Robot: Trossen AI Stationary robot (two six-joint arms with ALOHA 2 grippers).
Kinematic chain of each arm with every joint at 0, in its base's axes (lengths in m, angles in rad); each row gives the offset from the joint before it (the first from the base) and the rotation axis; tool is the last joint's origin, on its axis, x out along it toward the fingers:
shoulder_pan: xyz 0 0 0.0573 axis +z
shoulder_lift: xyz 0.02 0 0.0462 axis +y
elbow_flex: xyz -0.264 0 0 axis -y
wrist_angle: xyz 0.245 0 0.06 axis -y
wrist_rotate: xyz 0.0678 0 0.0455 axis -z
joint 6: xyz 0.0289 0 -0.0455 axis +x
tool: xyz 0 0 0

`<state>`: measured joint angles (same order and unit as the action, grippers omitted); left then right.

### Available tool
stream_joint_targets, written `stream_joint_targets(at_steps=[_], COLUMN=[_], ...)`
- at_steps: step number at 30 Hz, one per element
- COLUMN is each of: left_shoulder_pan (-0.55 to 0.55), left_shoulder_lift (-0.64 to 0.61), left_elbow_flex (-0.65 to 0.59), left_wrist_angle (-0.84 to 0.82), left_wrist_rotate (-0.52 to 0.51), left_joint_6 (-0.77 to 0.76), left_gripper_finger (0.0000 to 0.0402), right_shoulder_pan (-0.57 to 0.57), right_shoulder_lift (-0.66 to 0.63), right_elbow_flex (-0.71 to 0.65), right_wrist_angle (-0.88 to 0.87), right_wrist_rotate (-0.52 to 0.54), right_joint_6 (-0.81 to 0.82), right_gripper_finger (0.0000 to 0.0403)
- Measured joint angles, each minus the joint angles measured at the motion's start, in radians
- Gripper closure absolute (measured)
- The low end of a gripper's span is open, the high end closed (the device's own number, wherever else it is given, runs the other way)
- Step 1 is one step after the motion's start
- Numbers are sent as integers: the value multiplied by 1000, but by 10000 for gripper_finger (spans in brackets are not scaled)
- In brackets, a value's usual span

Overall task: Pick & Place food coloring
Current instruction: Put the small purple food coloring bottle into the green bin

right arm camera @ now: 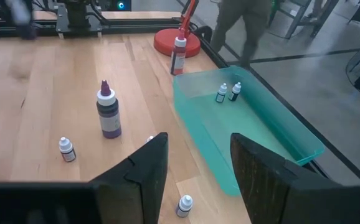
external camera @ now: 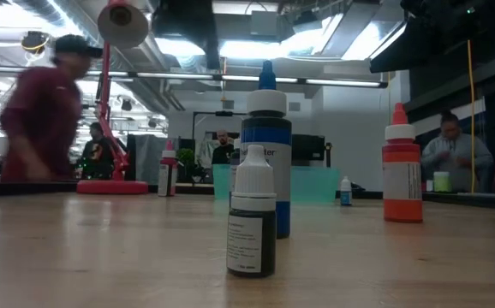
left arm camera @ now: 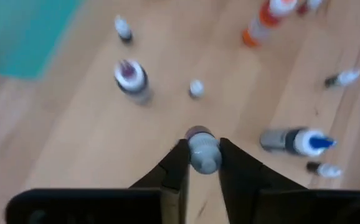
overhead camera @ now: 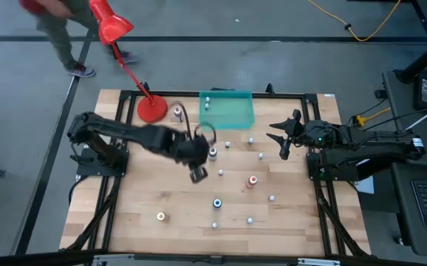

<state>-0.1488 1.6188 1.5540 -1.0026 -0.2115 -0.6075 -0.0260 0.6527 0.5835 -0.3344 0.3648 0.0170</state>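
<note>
Food coloring bottles (overhead camera: pixel 253 180) stand scattered over the desk (overhead camera: pixel 139 199), small rigid plastic droppers with narrow caps. Judged light, hard-walled and smooth, they should tip or slip readily; the sound hold is across the cylindrical body or the cap shoulder, fingers square to it.

Count, high view: about a dozen loose bottles on the desk, among them a red-orange one, a blue one (overhead camera: pixel 217 202), a yellow one (overhead camera: pixel 161 216), a purple one (overhead camera: pixel 213 153) and a pink one (overhead camera: pixel 178 112) beside the lamp base; the rest are tiny whitish ones. Two more tiny bottles (right arm camera: pixel 228 92) already sit in the teal tray (overhead camera: pixel 236 118) at the far edge. The exact total cannot be confirmed.

The left end effector (left arm camera: pixel 203 163) is at mid-desk, clenched on one small grey-capped bottle (left arm camera: pixel 203 152), fingers on either side of its cap. The right end effector (right arm camera: pixel 195 165) waits near the right edge, fingers parted, grasping nothing.

One red lamp (overhead camera: pixel 151 108) stands by the tray. One person (external camera: pixel 46 111) moves beyond the desk.
</note>
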Motion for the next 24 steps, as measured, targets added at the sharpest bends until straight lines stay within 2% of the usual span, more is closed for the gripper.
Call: stream_joint_targets(at_steps=[4,11,18,24], left_shoulder_pan=[97,298,521,638], left_shoulder_lift=[-6,-5,-4,30], left_elbow_flex=[99,212,228,229], left_wrist_angle=[-75,-124,-124,-124], left_wrist_rotate=[12,137,261,308], left_joint_6=[101,314,532,722], left_gripper_finger=[342,342,343,343], right_shoulder_pan=[0,0,0,0], right_shoulder_lift=[0,0,0,0], right_elbow_flex=[0,0,0,0], right_wrist_angle=[0,0,0,0], right_wrist_rotate=[0,0,-1,-1], right_joint_6=[0,0,5,5], right_gripper_finger=[228,227,227,227])
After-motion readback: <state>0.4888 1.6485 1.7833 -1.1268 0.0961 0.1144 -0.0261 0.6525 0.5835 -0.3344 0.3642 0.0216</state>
